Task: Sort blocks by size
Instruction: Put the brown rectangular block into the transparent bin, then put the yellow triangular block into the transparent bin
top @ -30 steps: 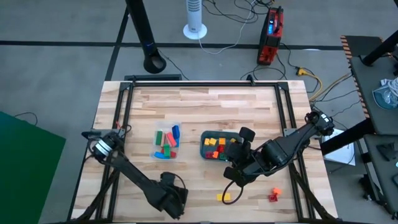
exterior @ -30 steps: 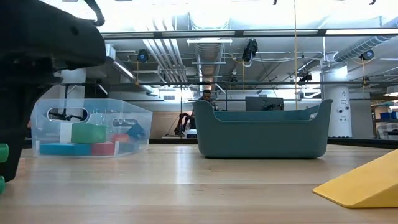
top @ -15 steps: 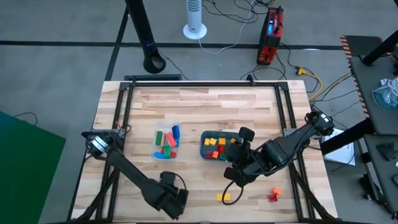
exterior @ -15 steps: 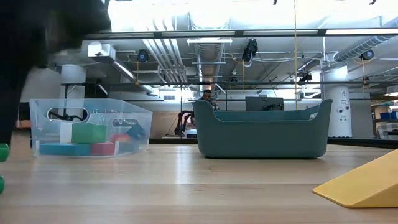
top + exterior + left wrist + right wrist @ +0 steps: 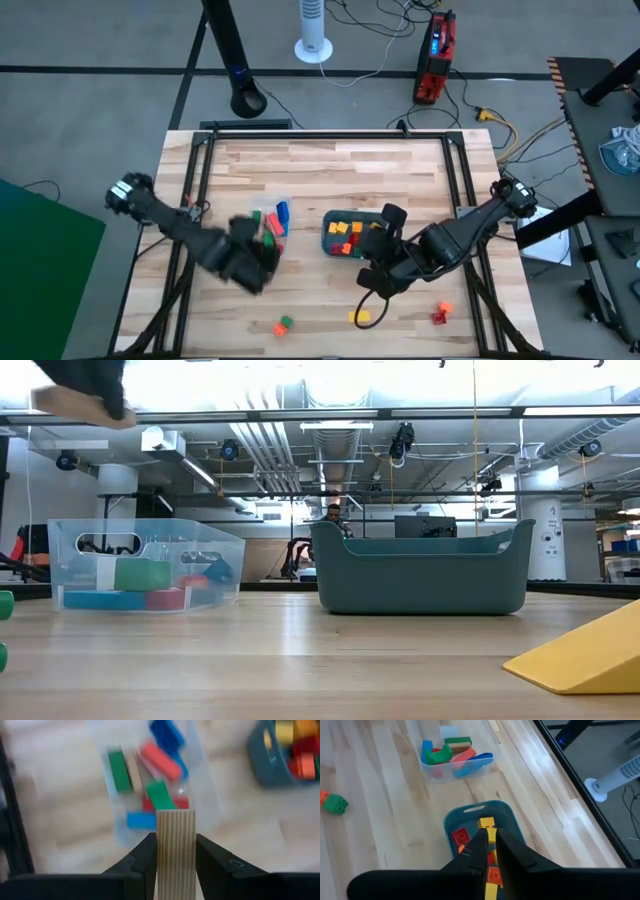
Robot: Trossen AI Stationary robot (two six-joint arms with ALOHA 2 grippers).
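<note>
Over the clear container (image 5: 268, 229) of long blocks (image 5: 160, 765), left gripper (image 5: 175, 851) jaws pinch a wooden bar (image 5: 175, 845). Right gripper (image 5: 491, 851) above teal tray (image 5: 330, 236) of small blocks (image 5: 347, 235), jaws slightly apart.

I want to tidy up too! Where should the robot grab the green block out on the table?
Probably from straight above, pinching the green block across its two free sides. It lies flat on the bare wood with open space around it, but an orange block sits right against one side, so the fingers should avoid that side.
</note>
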